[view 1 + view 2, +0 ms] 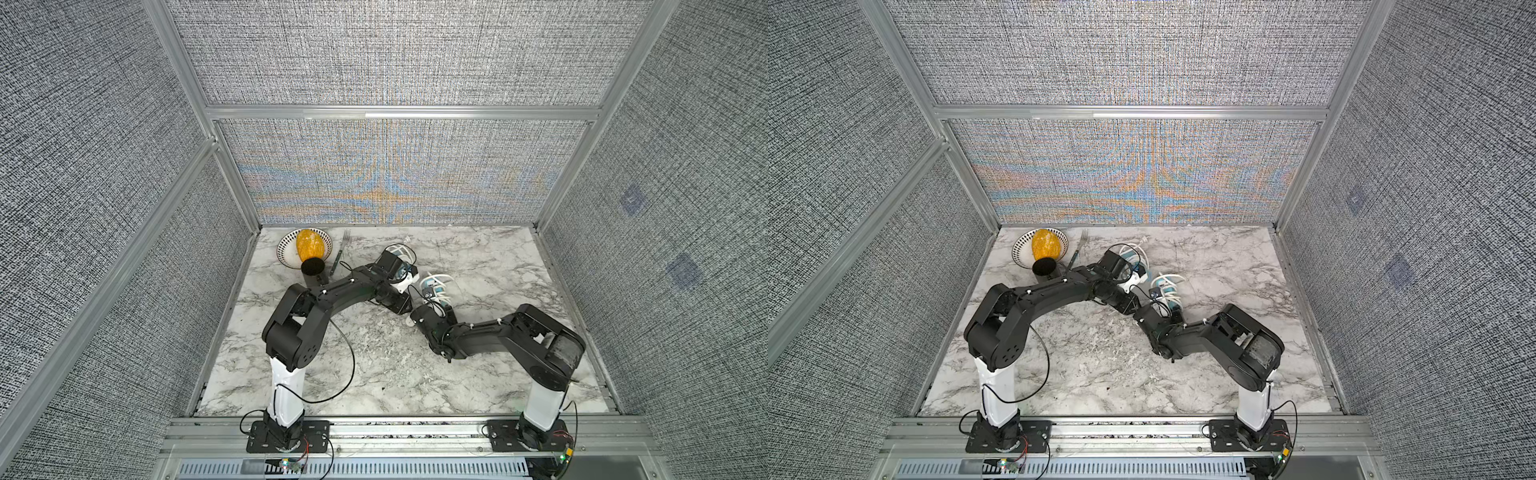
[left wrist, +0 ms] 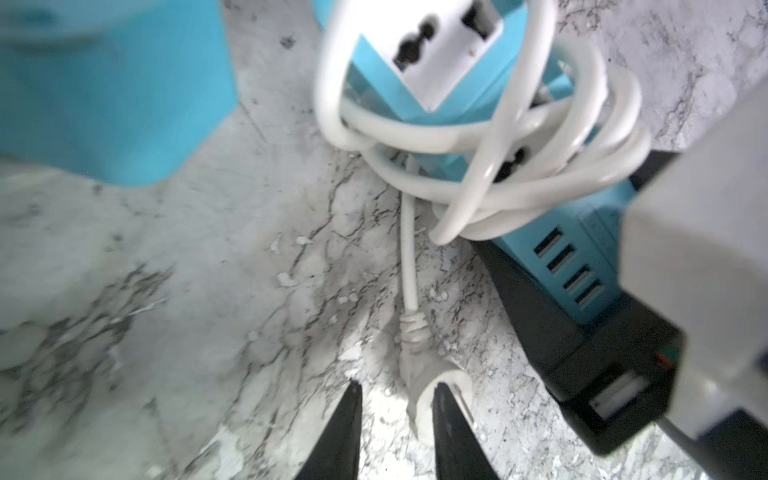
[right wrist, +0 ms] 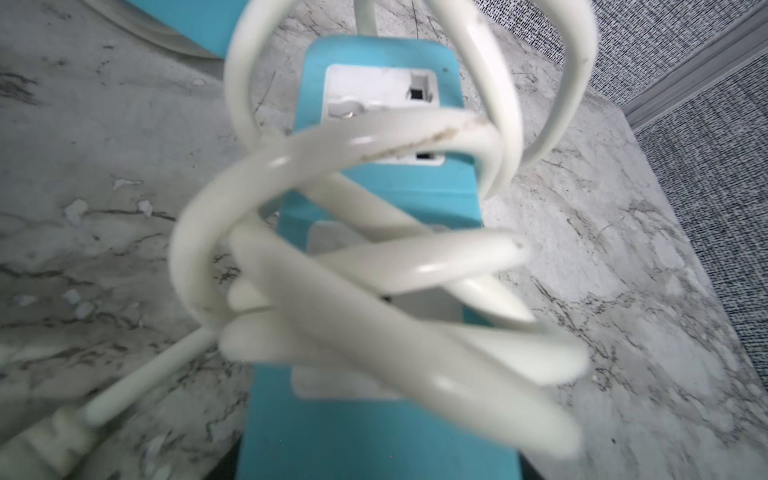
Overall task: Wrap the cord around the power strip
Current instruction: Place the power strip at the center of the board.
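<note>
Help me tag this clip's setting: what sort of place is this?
Most likely a lab robot cell, not a home: grey fabric panels in an aluminium frame wall in a marble-patterned tabletop, and two robot arms are mounted on its front rail.

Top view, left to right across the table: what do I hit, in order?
bowl → fork → power strip with the cord looped round it. Left out: the black cup, which overlaps the bowl, and whatever sits under the left arm's wrist.
</note>
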Available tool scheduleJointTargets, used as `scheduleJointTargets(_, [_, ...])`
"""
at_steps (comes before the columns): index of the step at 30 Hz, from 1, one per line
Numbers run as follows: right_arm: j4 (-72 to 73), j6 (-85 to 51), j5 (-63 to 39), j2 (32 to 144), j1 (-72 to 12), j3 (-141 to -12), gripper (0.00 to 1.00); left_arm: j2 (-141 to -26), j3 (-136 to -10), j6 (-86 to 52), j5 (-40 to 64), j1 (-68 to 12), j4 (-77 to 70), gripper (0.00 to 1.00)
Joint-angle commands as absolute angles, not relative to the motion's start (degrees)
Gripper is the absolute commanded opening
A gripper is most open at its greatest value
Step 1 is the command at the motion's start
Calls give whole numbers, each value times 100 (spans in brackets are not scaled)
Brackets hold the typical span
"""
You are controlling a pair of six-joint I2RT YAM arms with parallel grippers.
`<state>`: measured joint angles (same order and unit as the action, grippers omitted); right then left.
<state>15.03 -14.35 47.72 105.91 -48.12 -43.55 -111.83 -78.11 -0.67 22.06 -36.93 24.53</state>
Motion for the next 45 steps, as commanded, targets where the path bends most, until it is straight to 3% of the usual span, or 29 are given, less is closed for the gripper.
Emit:
scheduleJointTargets(1, [988, -1252, 4695, 10756, -4999, -4391, 0, -11026, -7781, -150, 1776, -3590, 2512, 32])
scheduleJointTargets(8, [408, -1243, 5214, 11172, -5575, -4873, 4, -10711, -7791, -73, 1557, -3367, 2628, 32])
scheduleJointTargets(9, [343, -1287, 5317, 11223, -5675, -4915, 12, -10684, -7809, -33, 1526, -3353, 2666, 32])
scheduleJointTargets(12, [-38, -1597, 5320, 11333, -5749, -5056, 21, -10655, -7898, 54, 1477, -3307, 2821, 32])
scheduleJointTargets(17, [-329, -2050, 5327, 11092, -5897, -4957, 61, -10490, -7886, 170, 1393, -3223, 2891, 32])
scheduleJointTargets(21, [-558, -2089, 5338, 10950, -5994, -5001, 77, -10356, -7918, 217, 1337, -3136, 2926, 33])
scheduleJointTargets(34, [-1637, -2666, 5448, 10697, -6592, -5208, 98, -10189, -7937, 218, 1468, -3094, 2870, 32])
scheduleJointTargets(45, [-2430, -2907, 4598, 9422, -7075, -4939, 98, -9682, -7787, 253, 914, -2991, 2654, 32])
